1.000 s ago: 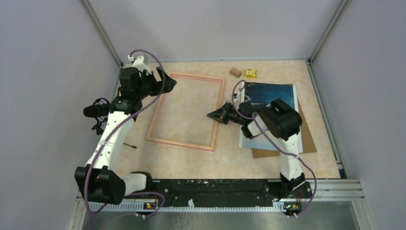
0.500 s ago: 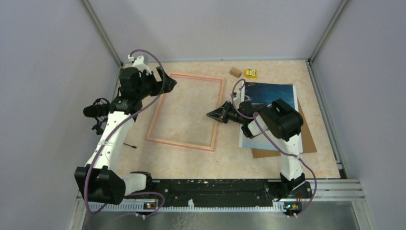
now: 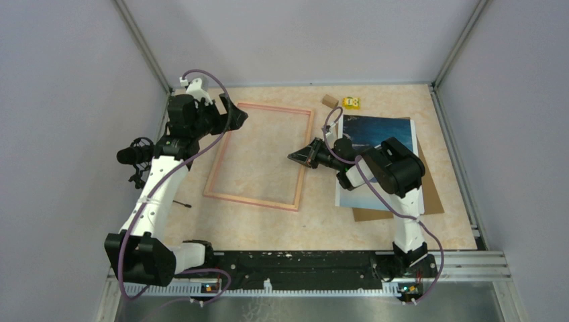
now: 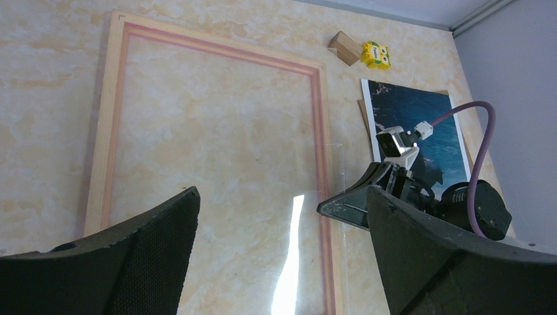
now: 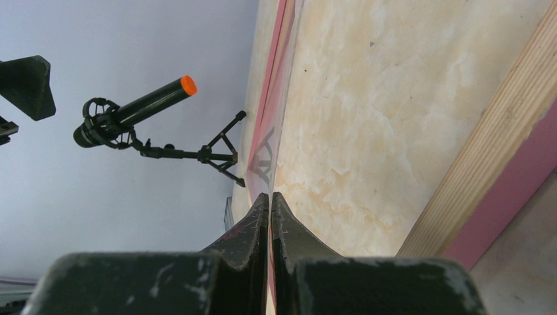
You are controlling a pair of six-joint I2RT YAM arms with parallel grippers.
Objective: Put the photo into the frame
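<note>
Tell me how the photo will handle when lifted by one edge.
The photo looks like a thin, large sheet lying flat, so it would probably droop. Flush on the brown board, it may slide rather than lift.

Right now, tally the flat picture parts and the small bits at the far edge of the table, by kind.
Frame: 1
Photo: 1
Brown board: 1
Wooden block: 1
Yellow toy: 1
Clear sheet: 1
Total: 6
</note>
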